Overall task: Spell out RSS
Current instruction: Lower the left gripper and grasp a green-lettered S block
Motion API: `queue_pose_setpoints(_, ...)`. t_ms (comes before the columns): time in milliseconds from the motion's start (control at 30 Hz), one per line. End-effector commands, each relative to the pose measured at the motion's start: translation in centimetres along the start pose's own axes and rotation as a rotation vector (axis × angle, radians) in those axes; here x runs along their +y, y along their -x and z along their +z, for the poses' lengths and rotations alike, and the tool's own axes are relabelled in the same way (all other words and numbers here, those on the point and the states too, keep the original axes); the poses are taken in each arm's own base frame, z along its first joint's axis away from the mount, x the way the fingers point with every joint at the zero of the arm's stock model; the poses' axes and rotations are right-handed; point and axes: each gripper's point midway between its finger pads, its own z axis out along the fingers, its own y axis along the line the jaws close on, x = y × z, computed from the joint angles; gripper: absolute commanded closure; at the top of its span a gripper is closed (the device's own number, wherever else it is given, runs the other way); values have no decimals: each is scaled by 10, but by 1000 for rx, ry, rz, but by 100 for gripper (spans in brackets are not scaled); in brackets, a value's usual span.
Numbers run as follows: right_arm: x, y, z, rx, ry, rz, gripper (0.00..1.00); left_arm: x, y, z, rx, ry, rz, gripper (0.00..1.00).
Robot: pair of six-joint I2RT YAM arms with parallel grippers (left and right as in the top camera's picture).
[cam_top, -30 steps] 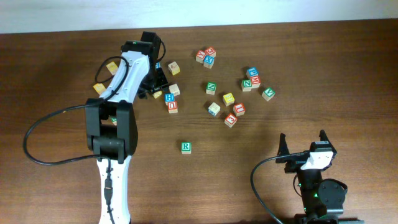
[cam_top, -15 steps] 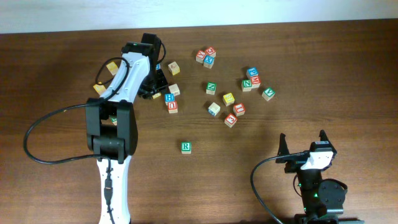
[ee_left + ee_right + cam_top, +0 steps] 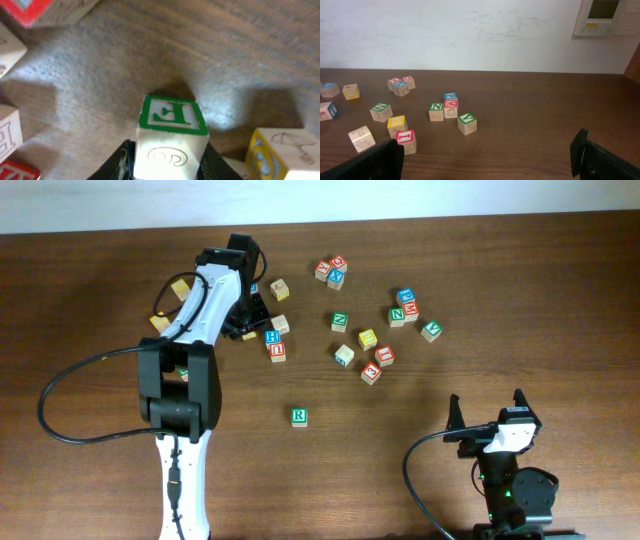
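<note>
The green-bordered R cube [image 3: 299, 416] lies alone on the table, nearer the front than the other cubes. Yellow-faced cubes lie at the middle [image 3: 367, 338] and at the far left [image 3: 180, 288]; their letters are too small to read. My left gripper [image 3: 247, 321] is at the back left cluster, shut on a wooden cube with a green-bordered face [image 3: 172, 116] that is not the R; a yellow cube [image 3: 280, 150] sits just beside it. My right gripper [image 3: 490, 418] is open and empty at the front right, and its fingers frame bare table in the right wrist view [image 3: 485, 162].
Several red-, blue- and green-lettered cubes [image 3: 274, 343] are scattered across the back middle [image 3: 403, 308] and near the left gripper. A group of three sits at the back [image 3: 332, 271]. A black cable loops at the front left [image 3: 60, 395]. A wall runs behind the table.
The left wrist has shifted very slightly over the back left cluster. The cubes and the right arm have not moved.
</note>
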Motion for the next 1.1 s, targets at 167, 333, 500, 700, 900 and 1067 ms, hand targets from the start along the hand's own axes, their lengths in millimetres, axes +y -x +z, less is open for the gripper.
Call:
queue_pose_setpoints(167, -1, -3, 0, 4, -6, -3, 2, -1, 6, -36, -55, -21, 16, 71)
queue_pose_setpoints(333, -1, -3, 0, 4, -6, -3, 2, 0, 4, -41, -54, -20, 31, 71)
queue_pose_setpoints(500, -1, -3, 0, 4, -6, -3, 2, 11, -12, -51, -4, 11, 34, 71)
queue_pose_setpoints(700, -1, -3, 0, 4, -6, -3, 2, 15, -17, -65, -3, 16, 41, 59)
queue_pose_setpoints(900, -1, -3, 0, 4, -6, -3, 2, 15, -18, -43, -2, 16, 41, 32)
queue_pose_setpoints(1067, -1, -3, 0, 4, -6, -3, 2, 17, -22, -19, 6, 20, 125, 33)
